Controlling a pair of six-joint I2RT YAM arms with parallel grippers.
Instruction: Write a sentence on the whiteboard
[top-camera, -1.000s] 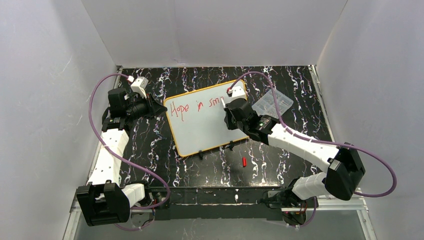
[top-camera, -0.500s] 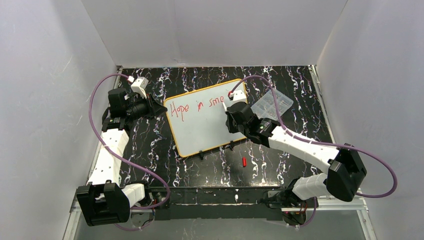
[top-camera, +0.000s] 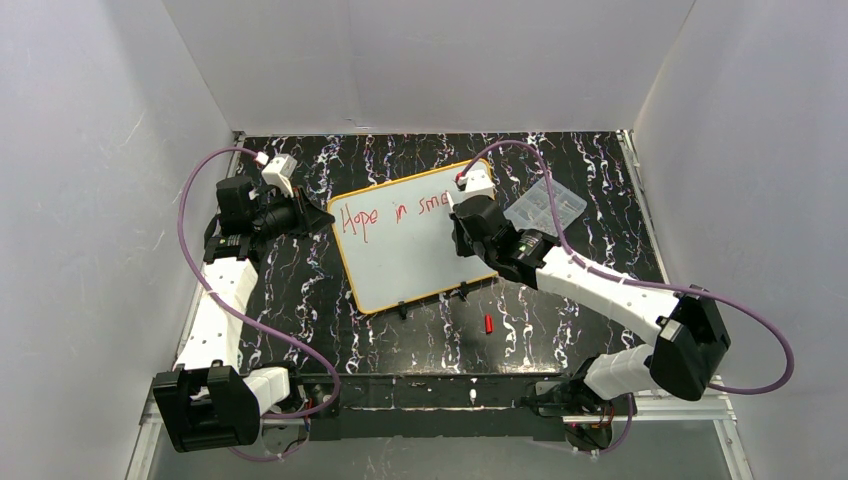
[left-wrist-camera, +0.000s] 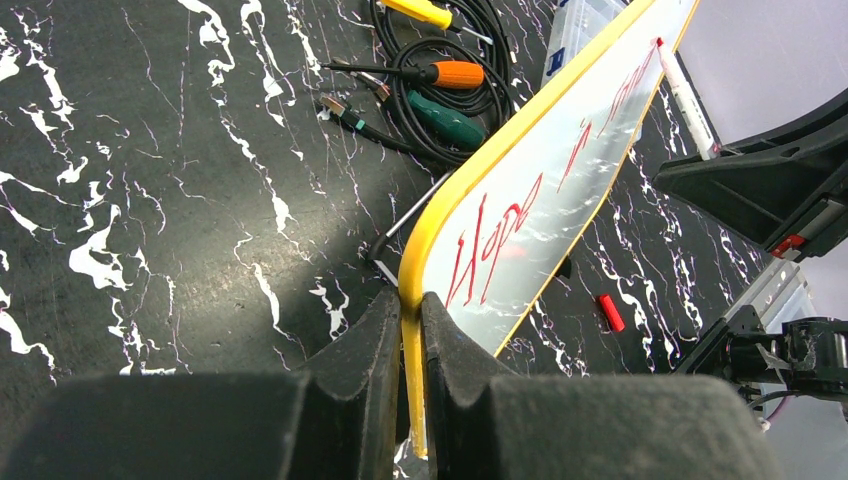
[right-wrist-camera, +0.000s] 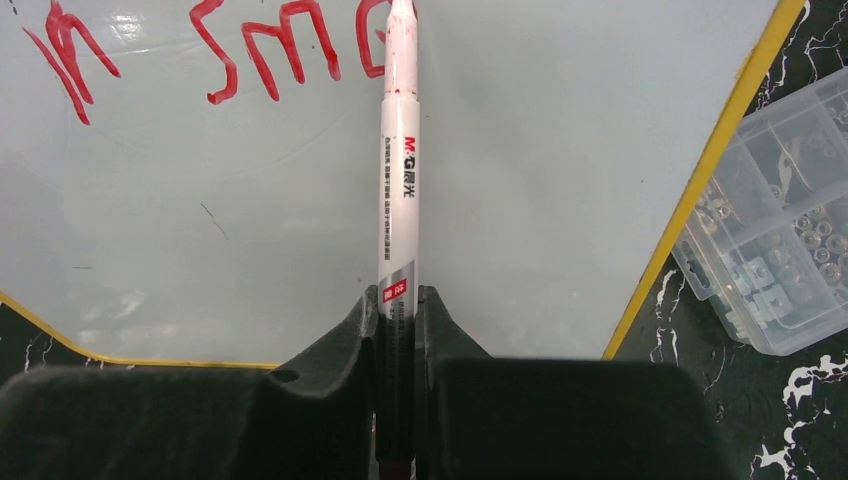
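The right gripper (right-wrist-camera: 398, 305), clamping the marker (right-wrist-camera: 398, 170), is writing "small" along the far edge of the whiteboard (right-wrist-camera: 560, 160). The left gripper (left-wrist-camera: 410, 315) is pinching its left rim; the remaining letters are likely needing steady tip contact.

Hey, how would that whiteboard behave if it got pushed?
Probably stiff: the whiteboard looks flat though the left tool pinches only its yellow rim. Likely light, since it looks thin. Might skid on the smooth table.

Parts box (top-camera: 548, 206) just R of whiteboard (top-camera: 400, 260); cap (top-camera: 488, 323) in front
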